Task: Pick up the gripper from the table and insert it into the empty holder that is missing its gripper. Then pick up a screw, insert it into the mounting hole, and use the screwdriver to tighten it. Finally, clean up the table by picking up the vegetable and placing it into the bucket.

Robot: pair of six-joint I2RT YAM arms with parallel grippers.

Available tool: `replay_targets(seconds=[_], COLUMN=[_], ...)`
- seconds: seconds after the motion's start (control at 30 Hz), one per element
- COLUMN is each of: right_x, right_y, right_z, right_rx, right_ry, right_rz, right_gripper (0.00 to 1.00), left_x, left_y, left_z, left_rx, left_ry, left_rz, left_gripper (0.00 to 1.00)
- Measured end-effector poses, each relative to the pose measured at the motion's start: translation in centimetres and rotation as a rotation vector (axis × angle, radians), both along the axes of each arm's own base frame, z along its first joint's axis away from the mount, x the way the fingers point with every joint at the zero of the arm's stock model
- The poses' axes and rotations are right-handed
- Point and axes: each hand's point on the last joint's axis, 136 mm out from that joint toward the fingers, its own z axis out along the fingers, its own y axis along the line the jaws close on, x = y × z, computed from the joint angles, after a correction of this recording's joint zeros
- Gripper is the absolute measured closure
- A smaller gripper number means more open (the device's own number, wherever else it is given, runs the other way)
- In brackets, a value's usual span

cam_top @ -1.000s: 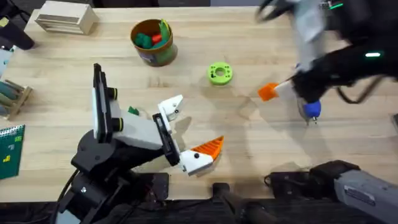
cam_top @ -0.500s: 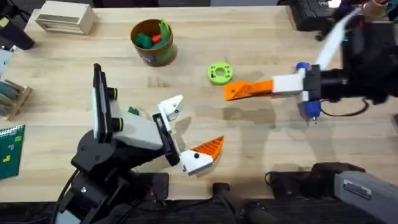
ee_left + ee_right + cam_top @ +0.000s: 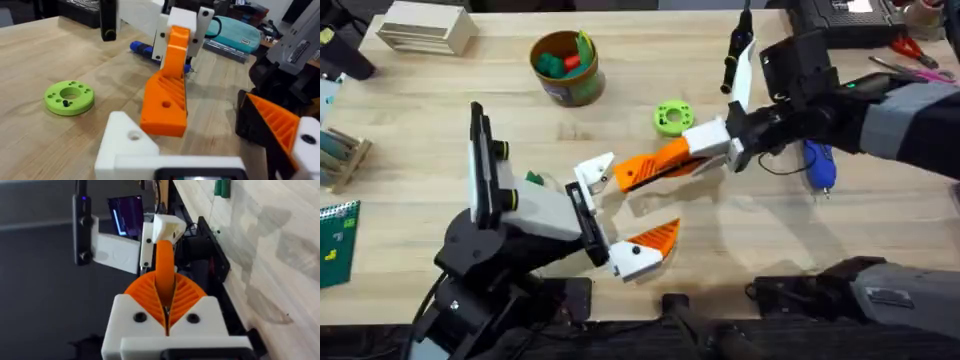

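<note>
Tip: the orange tip point(image 3: 645, 170) is clamped in your right gripper point(image 3: 685, 152), its far end just beside the holder point(image 3: 594, 172).
Direction: holder lies at 8 o'clock from the right gripper.
Axis: tip runs 2 to 8 o'clock.
Nearer arm: right carries; left gripper point(image 3: 616, 215) spread wide, bare holder up.
Worktop: bare wood point(image 3: 440, 110) below.
Room: green disc point(image 3: 672, 118) near, at 12 o'clock.
</note>
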Motion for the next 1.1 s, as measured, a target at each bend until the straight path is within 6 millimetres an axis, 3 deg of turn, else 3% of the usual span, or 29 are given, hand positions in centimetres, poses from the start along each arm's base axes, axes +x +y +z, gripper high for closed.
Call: replay_targets(seconds=[0.2,0.9,1.0,1.1], right_x=[0.5,1.5,2.0,1.9], right_y=[0.6,2.2,2.8,4.6], right_z=[-1.3,-1.3,-1.4,-2.7], right_rx=[-0.030,-0.004,0.005,0.010], right_ry=[0.145,0.176,0.163,0.195], right_rz=[-0.008,0.014,0.017,0.066], right_gripper=[0.982,0.983,0.983,0.983], left_x=[0.0,0.3,0.6,0.5], left_y=[0.0,0.1,0.3,0.2], left_z=[0.0,0.0,0.0,-0.2], left_rx=[0.000,0.000,0.000,-0.007], left_ry=[0.000,0.004,0.002,0.034], left_rz=[0.000,0.017,0.036,0.029], left_gripper=[0.014,0.014,0.014,0.014])
